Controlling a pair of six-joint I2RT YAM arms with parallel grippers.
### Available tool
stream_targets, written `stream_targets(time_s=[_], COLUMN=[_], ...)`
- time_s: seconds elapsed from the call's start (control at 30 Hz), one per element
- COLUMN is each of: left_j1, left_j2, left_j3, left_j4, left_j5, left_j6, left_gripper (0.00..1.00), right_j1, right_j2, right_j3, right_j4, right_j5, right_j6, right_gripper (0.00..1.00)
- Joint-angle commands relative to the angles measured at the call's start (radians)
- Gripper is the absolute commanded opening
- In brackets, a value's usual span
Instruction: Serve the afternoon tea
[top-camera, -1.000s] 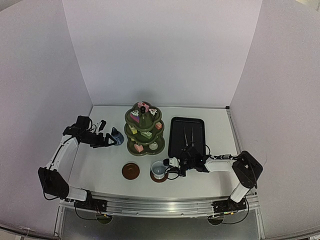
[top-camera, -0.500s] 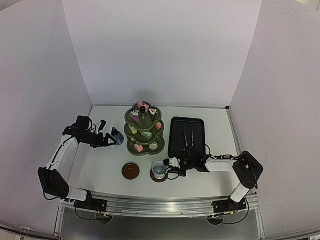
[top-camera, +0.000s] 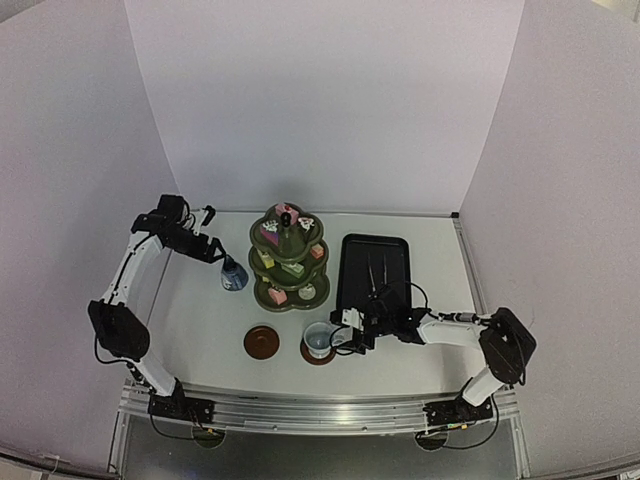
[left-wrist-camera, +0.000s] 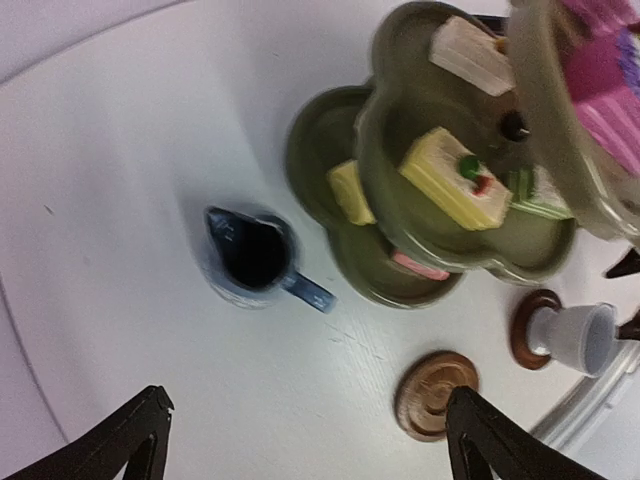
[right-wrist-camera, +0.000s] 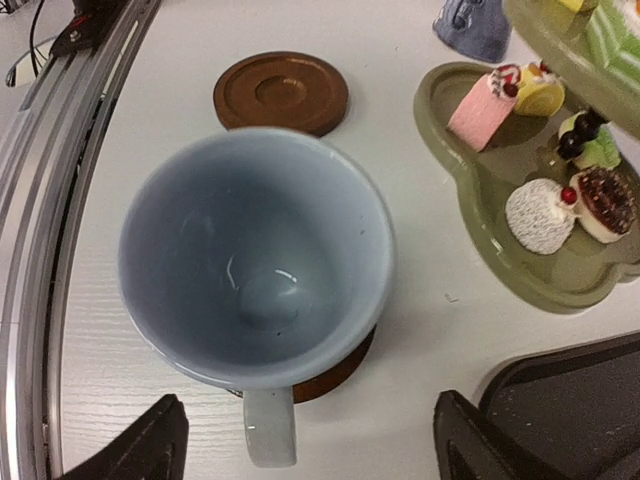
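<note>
Left wrist view: the left gripper (left-wrist-camera: 305, 398) hangs wide and empty above the small blue jug (left-wrist-camera: 250, 255), which stands upright just beside the stand (left-wrist-camera: 318, 150), handle aimed toward the bare coaster (left-wrist-camera: 435, 393); this arm is nearer, wrist tipped down. The right gripper (right-wrist-camera: 307, 400) straddles the cup (right-wrist-camera: 255, 260) handle, fingers apart

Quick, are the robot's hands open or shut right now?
Left gripper: open, holding nothing.
Right gripper: open, either side of the cup handle, not gripping.

Surface (top-camera: 195, 325) carries: jug (top-camera: 233, 275) beneath left gripper (top-camera: 217, 255); loaded coaster (top-camera: 318, 357) before right gripper (top-camera: 342, 336), bare coaster (top-camera: 262, 342) beyond; tray (top-camera: 350, 272) beside right gripper; stand (top-camera: 288, 262) between the grippers.
</note>
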Motion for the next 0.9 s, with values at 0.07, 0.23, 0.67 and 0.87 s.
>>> stream_targets(time_s=[0.07, 0.23, 0.67, 0.87], left_j1=[0.005, -0.001, -0.032, -0.049], left_j2=[0.211, 0.401, 0.645, 0.659], left_j3=[0.207, 0.413, 0.592, 0.496], left_j4=[-0.046, -0.095, -0.182, -0.124], left_j5=[-0.326, -0.269, -0.187, -0.265], left_j6=[0.423, 0.527, 0.628, 0.643], left_gripper=[0.9, 0.9, 0.85, 0.77], right_j1=[-0.004, -0.004, -0.004, -0.002], right_j2=[-0.13, -0.2, -0.364, -0.359], right_j3=[0.066, 0.067, 0.049, 0.065], right_j4=[-0.085, -0.13, -0.155, -0.164], right_j5=[0.087, 0.141, 0.193, 0.191], right_j6=[0.105, 0.217, 0.361, 0.355], right_gripper=[0.91, 0.91, 0.91, 0.9])
